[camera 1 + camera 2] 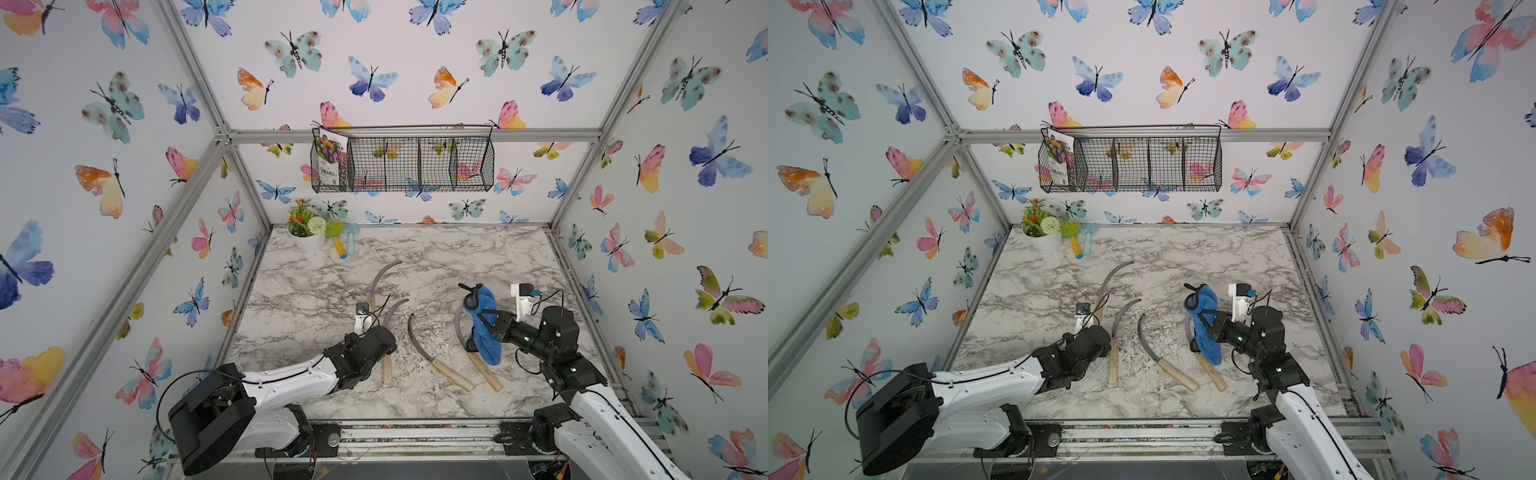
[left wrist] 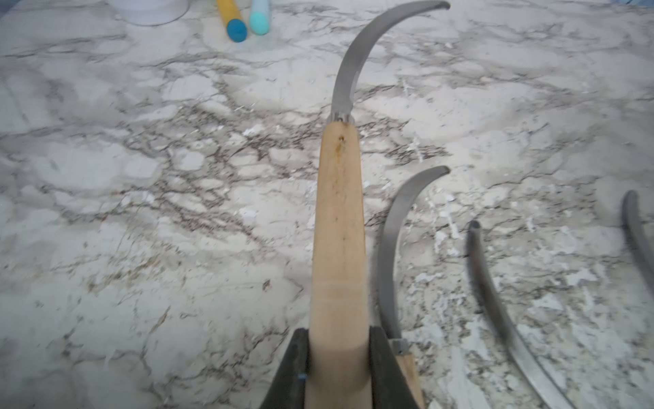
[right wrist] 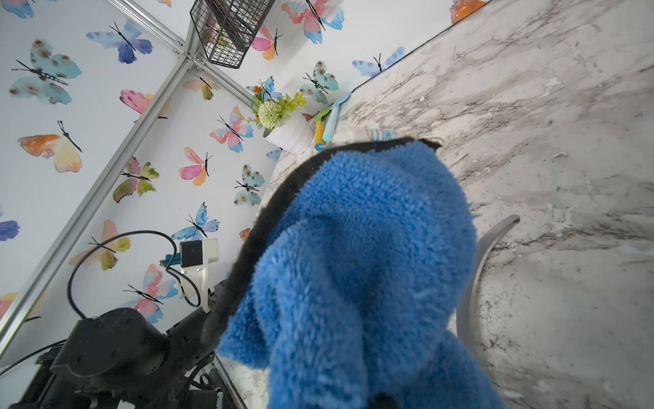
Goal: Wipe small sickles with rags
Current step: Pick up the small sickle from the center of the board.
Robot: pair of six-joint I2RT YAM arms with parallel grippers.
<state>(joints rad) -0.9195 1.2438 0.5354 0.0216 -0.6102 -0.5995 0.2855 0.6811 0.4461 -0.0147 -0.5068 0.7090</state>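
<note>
Left pincer [image 2: 338, 357] clamped on pale handle of one sickle [image 2: 340, 212], blade curving off toward far wall; lifted or resting, cannot tell. Three more sickles [image 1: 419, 347] flat on counter [image 1: 457, 257], just right of it. Right pincer [image 1: 489, 324] pressed together on blue rag [image 1: 486, 349], cloth hanging over rightmost sickle [image 1: 484, 372]. Far left corner: flower pot [image 1: 309, 243], toy tools [image 1: 345, 245] beside it.
</note>
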